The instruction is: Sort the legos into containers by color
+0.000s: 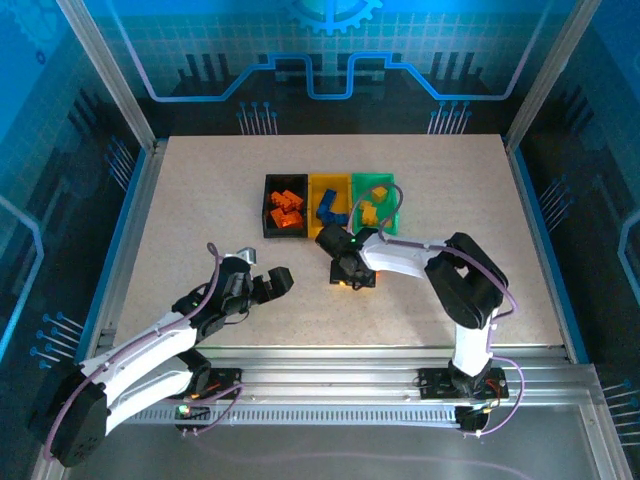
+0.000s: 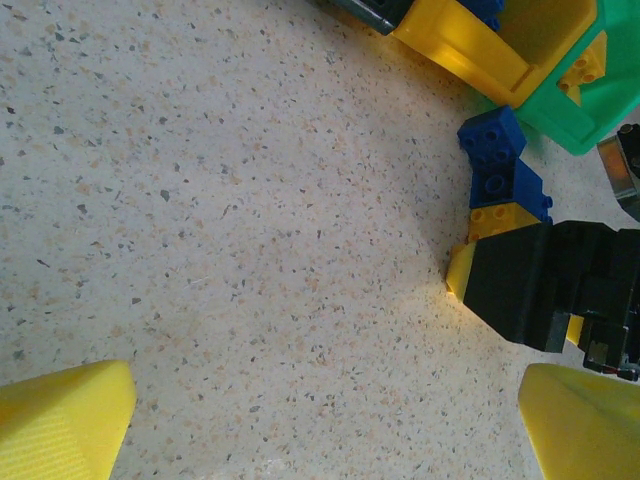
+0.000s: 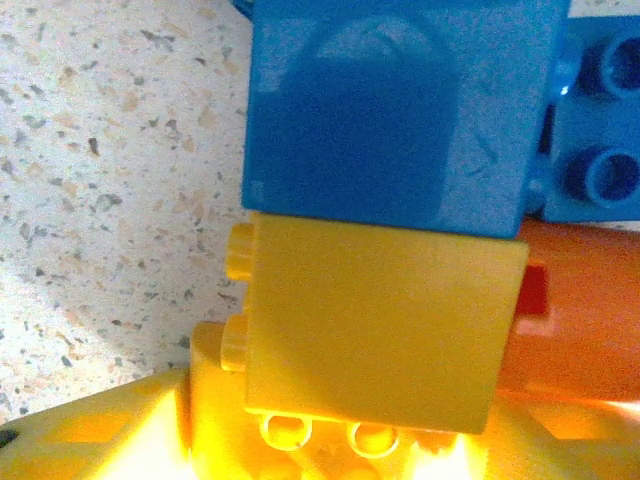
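Left gripper (image 1: 268, 283) hangs over bare table (image 1: 200, 200) at 8 o'clock of the bins, fingers spread wide, holding nothing. Black bin (image 1: 267, 205) holds orange legos (image 1: 286, 212), yellow bin (image 1: 330, 178) blue, green bin (image 1: 396, 205) yellow. At 6 o'clock of the yellow bin the right gripper (image 1: 352, 275) is down on a tight cluster: blue brick (image 3: 400, 110), yellow brick (image 3: 370, 330) and orange brick (image 3: 570, 320), touching. Whether it has clenched I cannot tell. The bricks may be joined, so lifting one could drag a wrong colour along. No readable writing

Speckled beige tabletop (image 1: 200, 200), aluminium frame posts (image 1: 108, 75), blue circuit-pattern backdrop (image 1: 330, 60)
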Robot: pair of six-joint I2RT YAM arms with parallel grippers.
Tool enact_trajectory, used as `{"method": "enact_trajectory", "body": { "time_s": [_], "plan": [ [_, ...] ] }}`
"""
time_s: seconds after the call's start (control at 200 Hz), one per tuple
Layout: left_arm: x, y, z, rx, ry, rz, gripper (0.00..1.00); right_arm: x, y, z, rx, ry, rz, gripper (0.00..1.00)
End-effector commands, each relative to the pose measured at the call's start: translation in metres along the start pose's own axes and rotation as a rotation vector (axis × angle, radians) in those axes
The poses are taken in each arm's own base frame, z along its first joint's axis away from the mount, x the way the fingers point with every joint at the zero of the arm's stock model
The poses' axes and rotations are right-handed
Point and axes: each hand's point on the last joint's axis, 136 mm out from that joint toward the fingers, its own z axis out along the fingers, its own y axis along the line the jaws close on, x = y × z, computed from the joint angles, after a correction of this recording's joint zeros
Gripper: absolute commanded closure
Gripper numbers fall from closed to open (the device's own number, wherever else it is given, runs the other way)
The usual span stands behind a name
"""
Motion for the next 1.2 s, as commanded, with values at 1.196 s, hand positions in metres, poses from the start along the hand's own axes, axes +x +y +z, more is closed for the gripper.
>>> {"method": "enact_trajectory", "body": {
  "time_s": [1.196],
  "plan": [
    [0.002,-0.009,0.001,0.02,0.027,0.002,0.01,-0.218,-0.044,-0.045,-0.107,-0.186,0.174,0.15]
  ]
}}
